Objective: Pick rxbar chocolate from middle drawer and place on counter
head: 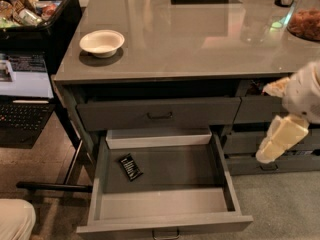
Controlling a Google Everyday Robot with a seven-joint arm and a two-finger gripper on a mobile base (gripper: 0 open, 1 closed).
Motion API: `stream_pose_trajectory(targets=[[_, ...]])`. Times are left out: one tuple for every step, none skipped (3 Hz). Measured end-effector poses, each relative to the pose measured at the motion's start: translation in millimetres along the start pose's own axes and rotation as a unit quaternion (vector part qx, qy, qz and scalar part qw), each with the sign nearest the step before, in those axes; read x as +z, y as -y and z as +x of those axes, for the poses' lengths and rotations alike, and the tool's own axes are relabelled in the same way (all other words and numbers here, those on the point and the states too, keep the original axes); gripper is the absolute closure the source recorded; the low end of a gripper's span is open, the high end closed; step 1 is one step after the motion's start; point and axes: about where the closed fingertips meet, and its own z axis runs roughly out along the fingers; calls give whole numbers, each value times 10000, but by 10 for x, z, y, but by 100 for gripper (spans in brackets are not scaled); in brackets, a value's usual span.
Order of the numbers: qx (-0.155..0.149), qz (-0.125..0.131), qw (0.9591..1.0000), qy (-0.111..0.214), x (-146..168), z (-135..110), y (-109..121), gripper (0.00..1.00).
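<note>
The rxbar chocolate [130, 167], a small black bar with white print, lies flat on the floor of the middle drawer [170, 204], at its left rear. The drawer is pulled wide open below the grey counter [190, 39]. My gripper [266, 155], cream coloured, hangs tilted down-left at the right, outside the drawer's right wall and above floor level. It is well to the right of the bar and holds nothing that I can see.
A white bowl [101, 43] sits on the counter's left. A white panel shows at the back of the open drawer, under the top drawer [160, 115]. A black bin of snacks [30, 14] and a laptop [22, 114] stand left. Narrow drawers [250, 144] are behind the gripper.
</note>
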Motion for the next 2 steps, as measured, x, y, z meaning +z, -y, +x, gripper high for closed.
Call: stream_pose_trajectory(targets=[[337,-231,9950,908,680,356,-254,0],[726,-359,9781,1918,1377,503,-547,0]])
